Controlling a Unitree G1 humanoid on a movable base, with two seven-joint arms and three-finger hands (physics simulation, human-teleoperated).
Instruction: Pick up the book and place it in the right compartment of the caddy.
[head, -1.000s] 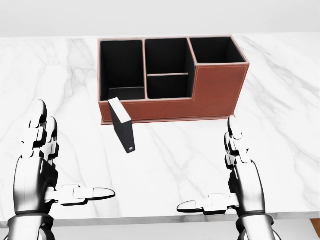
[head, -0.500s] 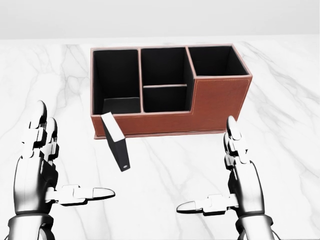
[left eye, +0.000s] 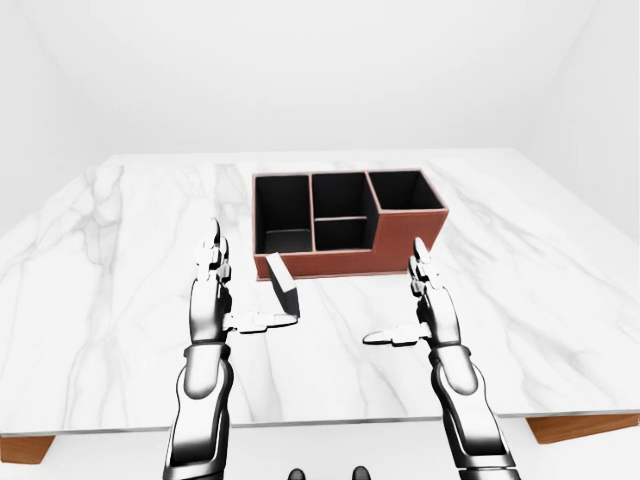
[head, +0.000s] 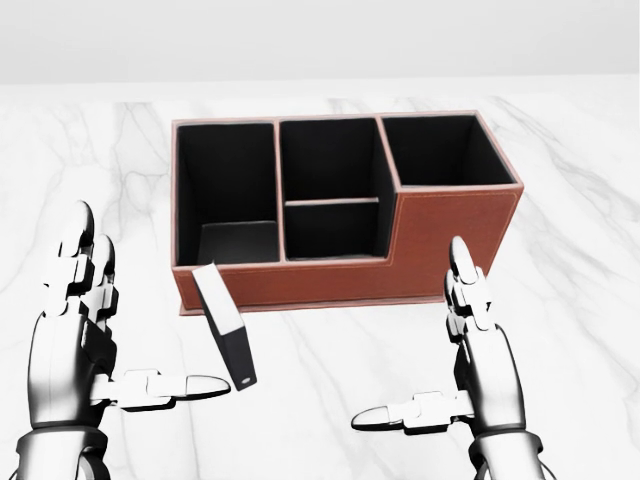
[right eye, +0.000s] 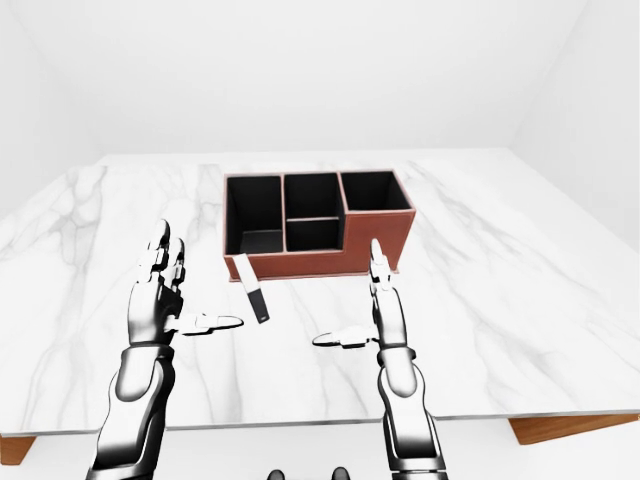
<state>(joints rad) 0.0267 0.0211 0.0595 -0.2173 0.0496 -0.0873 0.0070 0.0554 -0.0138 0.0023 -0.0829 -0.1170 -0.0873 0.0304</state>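
Book (head: 224, 338) upright just outside caddy (head: 440, 255)

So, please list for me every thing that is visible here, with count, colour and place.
caddy: 1, reddish-brown with black inside, four compartments, upper middle of the head view on the table.
book: 1, black with pale page edge, standing tilted just below the caddy's left end.
table: 1, white marble with grey veins, wooden base corners at the bottom of the eye views.
left hand: 1, silver and black, open, lower left.
right hand: 1, silver and black, open, lower right.
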